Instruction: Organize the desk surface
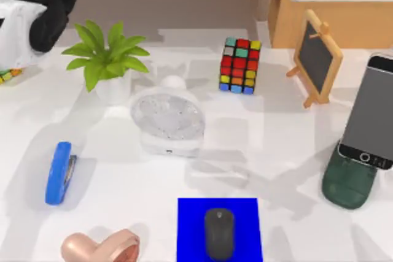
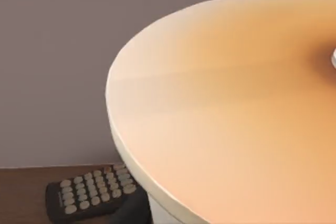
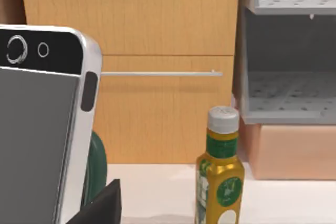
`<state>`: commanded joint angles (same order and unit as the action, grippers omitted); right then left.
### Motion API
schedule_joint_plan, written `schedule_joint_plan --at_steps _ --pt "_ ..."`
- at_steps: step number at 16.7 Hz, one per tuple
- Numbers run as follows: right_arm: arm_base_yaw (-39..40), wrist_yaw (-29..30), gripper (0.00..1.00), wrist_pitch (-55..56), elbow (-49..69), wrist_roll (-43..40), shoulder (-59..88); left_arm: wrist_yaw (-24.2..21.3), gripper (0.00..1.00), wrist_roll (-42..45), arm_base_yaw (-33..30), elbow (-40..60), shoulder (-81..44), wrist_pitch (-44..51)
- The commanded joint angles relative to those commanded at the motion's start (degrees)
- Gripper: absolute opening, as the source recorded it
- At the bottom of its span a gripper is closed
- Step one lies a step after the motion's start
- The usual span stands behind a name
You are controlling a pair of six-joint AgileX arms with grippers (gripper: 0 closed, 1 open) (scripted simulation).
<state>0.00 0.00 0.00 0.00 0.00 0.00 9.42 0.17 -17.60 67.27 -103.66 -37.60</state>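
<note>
Crowdedly, the desk is inviting knocks: the left arm is hanging at the back-left corner, claw state impossible to tell

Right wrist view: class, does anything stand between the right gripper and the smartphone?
Nothing visible does. The smartphone leans on its green stand at the left of the view, and the right gripper sits close beside it. The yellow bottle stands off to one side on the desk surface.
</note>
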Motion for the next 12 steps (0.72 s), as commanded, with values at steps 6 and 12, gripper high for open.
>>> schedule_joint_plan --at_steps 6,12 --pt "0.0 0.0 1.00 0.0 0.0 0.0 0.0 7.2 0.00 -2.3 -4.2 18.1 -8.9 18.3" --pt "0.0 0.0 1.00 0.0 0.0 0.0 0.0 9.7 0.00 -4.1 -4.2 27.0 -12.6 27.5"
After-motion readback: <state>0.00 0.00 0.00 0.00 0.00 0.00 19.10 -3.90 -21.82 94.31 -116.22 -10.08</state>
